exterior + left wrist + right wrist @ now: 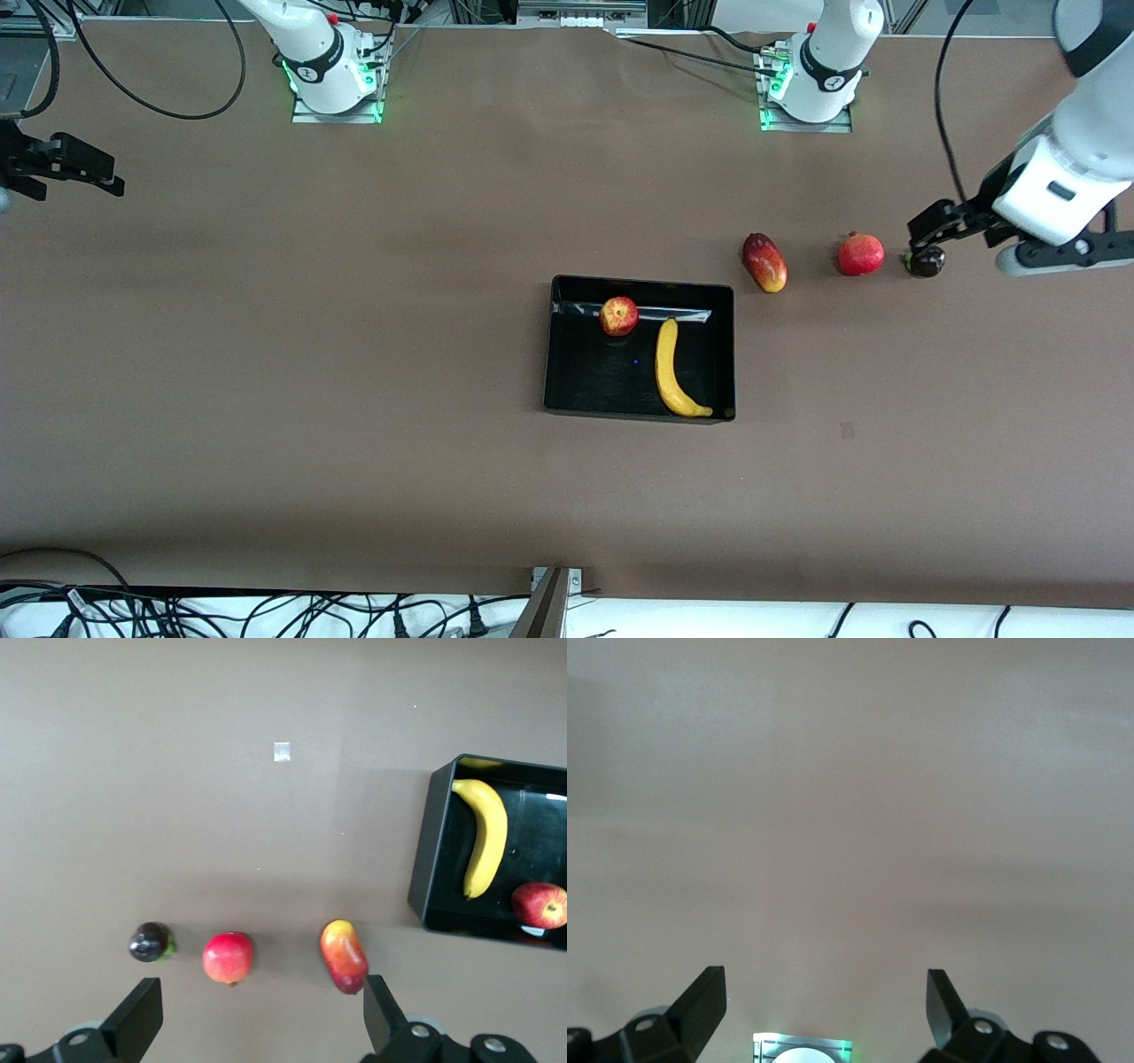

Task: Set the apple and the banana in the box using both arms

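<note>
The black box (640,283) sits mid-table, also seen in the left wrist view (427,859). In it lie the red-yellow apple (618,315) (540,904), by the wall nearest the robots' bases, and beside it the yellow banana (673,370) (484,837), along the wall toward the left arm's end. My left gripper (918,233) (263,1014) hangs open and empty over the table at the left arm's end, above a small dark fruit. My right gripper (104,174) (827,1001) is open and empty over bare table at the right arm's end.
A row of fruit lies between the box and the left arm's end: a red-yellow mango (765,262) (344,955), a red pomegranate (860,254) (228,958) and a small dark fruit (926,261) (151,942). Cables run along the table edge nearest the front camera.
</note>
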Controlling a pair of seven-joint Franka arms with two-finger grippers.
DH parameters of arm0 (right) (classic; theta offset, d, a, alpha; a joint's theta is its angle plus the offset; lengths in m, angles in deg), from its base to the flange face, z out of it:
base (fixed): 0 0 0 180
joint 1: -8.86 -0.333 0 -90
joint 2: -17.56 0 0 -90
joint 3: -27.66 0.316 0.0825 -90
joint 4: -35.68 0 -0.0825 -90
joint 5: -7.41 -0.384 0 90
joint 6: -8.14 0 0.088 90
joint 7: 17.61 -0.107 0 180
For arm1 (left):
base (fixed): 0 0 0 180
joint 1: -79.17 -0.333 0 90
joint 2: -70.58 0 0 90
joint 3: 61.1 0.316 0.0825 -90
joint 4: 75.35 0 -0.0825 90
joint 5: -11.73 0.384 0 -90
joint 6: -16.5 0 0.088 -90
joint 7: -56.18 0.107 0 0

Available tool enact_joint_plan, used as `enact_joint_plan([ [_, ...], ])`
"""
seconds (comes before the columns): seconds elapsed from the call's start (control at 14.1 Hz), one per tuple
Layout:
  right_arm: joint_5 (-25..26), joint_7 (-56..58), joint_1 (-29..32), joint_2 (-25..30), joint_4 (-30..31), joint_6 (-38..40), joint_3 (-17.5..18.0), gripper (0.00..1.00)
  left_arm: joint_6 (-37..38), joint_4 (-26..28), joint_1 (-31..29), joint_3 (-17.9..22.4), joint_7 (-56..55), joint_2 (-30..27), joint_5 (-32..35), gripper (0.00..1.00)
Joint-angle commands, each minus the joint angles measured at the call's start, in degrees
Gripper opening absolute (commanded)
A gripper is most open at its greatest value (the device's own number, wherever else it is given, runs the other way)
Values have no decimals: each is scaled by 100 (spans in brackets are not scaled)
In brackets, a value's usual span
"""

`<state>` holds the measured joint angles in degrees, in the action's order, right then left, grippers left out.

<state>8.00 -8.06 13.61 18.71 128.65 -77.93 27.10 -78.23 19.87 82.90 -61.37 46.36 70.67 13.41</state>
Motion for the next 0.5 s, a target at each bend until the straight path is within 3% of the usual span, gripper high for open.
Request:
enact_joint_plan([
  [0.0, -41, 30, 9, 0, -51, 82, -13, 100, 69, 199, 137, 352, 558, -395, 34, 100],
  [0.43, -41, 30, 9, 0, -60, 82, -22, 100, 87, 164, 5, 379, 982, -510, 158, 100],
])
